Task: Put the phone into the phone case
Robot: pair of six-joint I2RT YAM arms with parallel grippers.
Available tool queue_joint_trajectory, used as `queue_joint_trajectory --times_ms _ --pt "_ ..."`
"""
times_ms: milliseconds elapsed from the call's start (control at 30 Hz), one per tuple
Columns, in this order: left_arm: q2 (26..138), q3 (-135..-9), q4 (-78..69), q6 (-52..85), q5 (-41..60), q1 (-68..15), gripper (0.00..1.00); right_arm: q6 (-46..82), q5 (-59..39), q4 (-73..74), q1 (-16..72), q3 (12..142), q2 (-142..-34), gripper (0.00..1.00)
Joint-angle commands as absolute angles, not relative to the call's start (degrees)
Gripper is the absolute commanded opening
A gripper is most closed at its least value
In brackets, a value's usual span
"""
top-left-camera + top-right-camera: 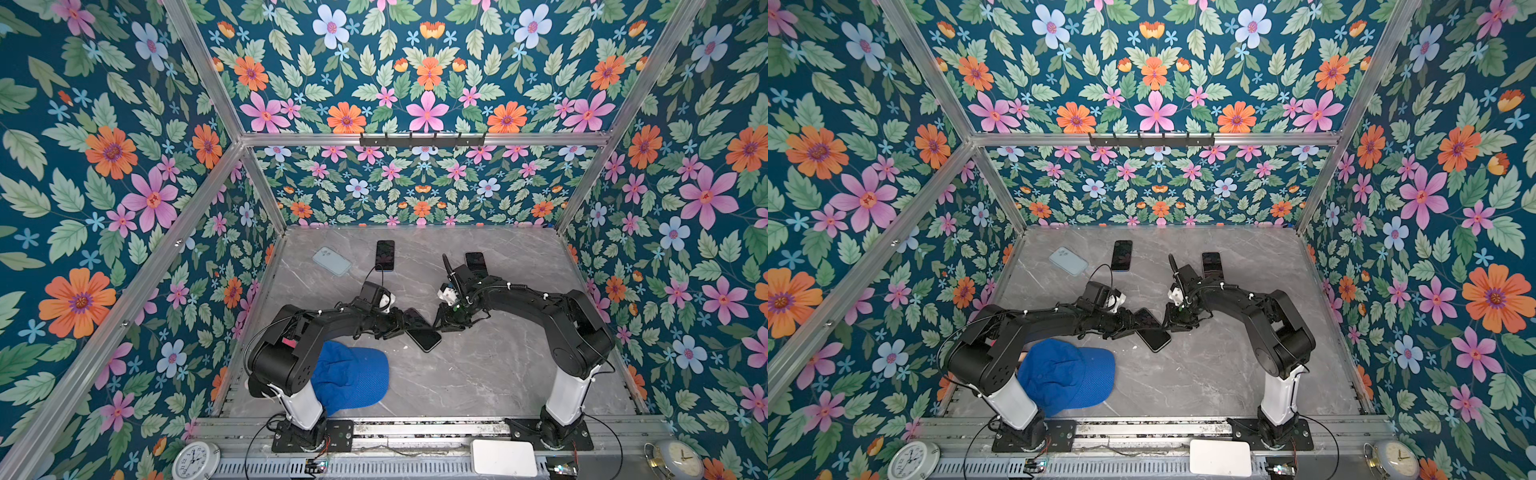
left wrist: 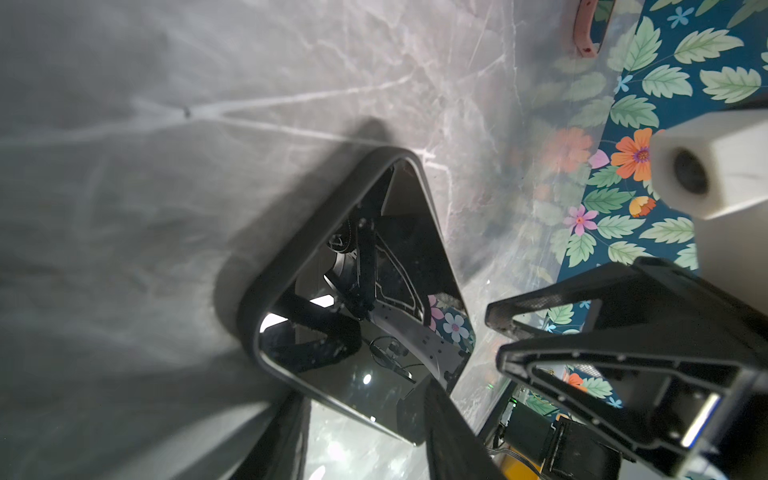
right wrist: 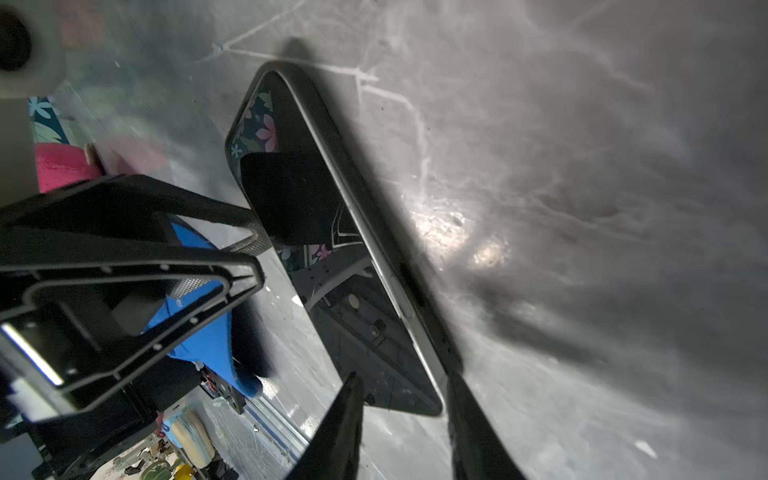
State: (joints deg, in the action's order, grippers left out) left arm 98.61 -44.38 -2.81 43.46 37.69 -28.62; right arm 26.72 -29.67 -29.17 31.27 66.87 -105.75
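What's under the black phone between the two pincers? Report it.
A black case shows beneath and around the phone, lying on the grey marble table. The case's floor is covered by the phone.

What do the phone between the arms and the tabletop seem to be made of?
Phone: glossy glass front, it mirrors the wallpaper flowers. Tabletop: grey marble-look slab with pale veins, slight sheen; real stone or printed laminate, cannot tell.
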Motion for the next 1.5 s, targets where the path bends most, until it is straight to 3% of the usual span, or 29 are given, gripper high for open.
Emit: queue_joint_trajectory --times_ms 0,700,933,1467 --pt "100.2 -45.3 -0.7 43.4 35.0 -28.9 0.45 25.7 -30.0 -29.3 31.3 66.0 -105.3 0.34" --pt "110.7 -57.3 -0.1 41.2 36.7 -30.2 0.26 28.8 -31.4 -25.6 31.3 60.8 -102.6 0.2" --pt "110.7 -58.2 3.0 39.8 35.8 -30.2 0.26 30.8 -26.3 -26.7 31.3 59.3 -99.4 0.2" --pt "96.4 -52.8 19.2 41.4 30.1 -36.8 0.32 37.3 -20.4 -22.6 33.8 53.2 -90.5 0.25"
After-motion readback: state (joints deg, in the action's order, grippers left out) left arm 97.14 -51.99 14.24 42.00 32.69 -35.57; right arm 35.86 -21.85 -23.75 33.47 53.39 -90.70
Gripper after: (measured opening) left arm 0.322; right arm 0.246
